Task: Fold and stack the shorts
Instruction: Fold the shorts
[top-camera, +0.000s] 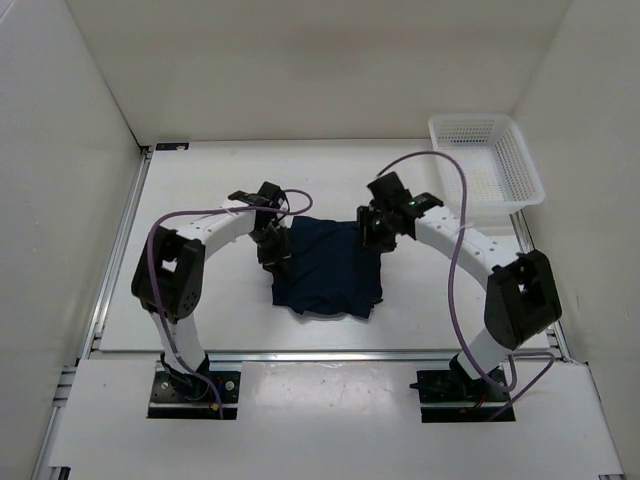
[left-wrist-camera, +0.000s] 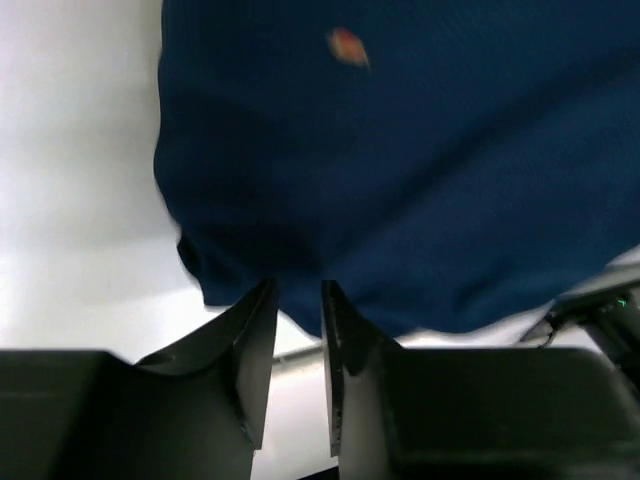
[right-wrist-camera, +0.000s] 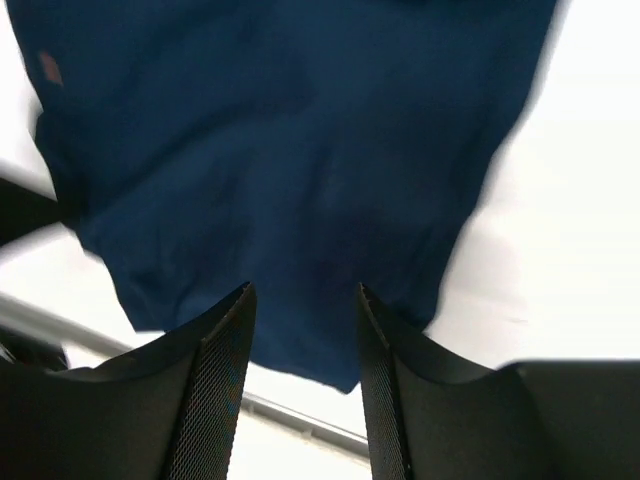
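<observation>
Looking down from the top camera, the shorts (top-camera: 330, 268) lay as a compact, roughly square navy bundle in the middle of the tabletop (top-camera: 215, 180), with the left tool (top-camera: 272, 250) at their left edge and the right tool (top-camera: 372, 232) at their far right corner, both low over the cloth; the white mesh basket (top-camera: 520, 175) stood well apart at the far right corner, with nothing seen in it. From the left wrist, the cloth filled the upper picture, a small orange mark (left-wrist-camera: 347, 46) showing on it, and the left tool's jaws stood nearly together with only a slim gap, their tips right at the hem; whether a fold of cloth was caught there I cannot tell. From the right wrist, the right tool's jaws were plainly spread, with blue fabric visible past the gap and nothing pinched. Judging by the tidy outline, the shorts looked already doubled at least once, and the step in hand seemed to be taking hold of an edge for a further fold. The next move would call for both tools to pinch the fabric firmly at matching points along one side, then lift and carry it across evenly, so that the soft layers below did not drag or bunch
</observation>
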